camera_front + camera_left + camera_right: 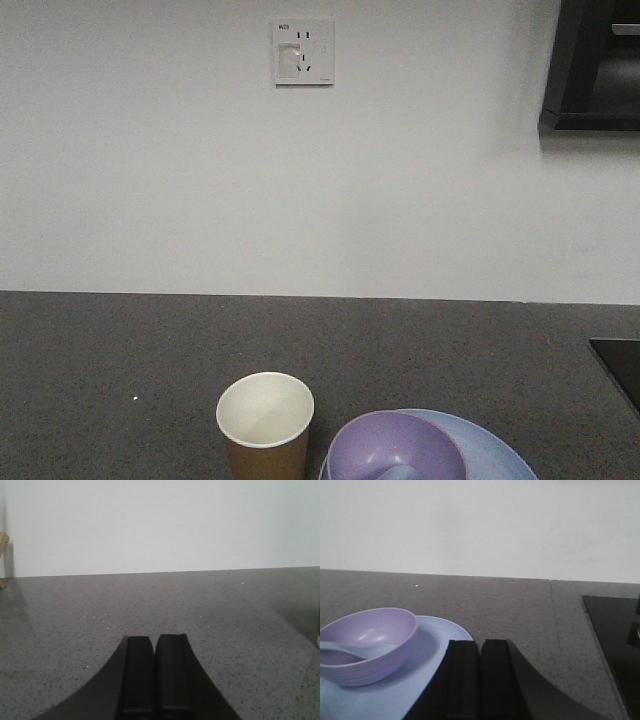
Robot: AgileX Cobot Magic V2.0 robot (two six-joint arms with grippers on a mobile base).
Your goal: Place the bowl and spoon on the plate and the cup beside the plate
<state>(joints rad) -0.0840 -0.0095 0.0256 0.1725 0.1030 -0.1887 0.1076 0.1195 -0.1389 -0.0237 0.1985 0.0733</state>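
Holding the spoon (355, 651), the bowl (367, 642) sits on the plate (432, 650).

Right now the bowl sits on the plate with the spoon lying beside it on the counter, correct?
Not quite. The bowl does sit on the plate, but the spoon lies inside the bowl, not on the counter; the right wrist view shows it.

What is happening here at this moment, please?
Nothing is being handled right now. The lavender bowl sits on the light-blue plate, with the spoon lying inside the bowl. The paper cup stands upright on the dark counter, close beside the plate. Both the left gripper and the right gripper are shut and empty, low over the counter. The arrangement looks finished.
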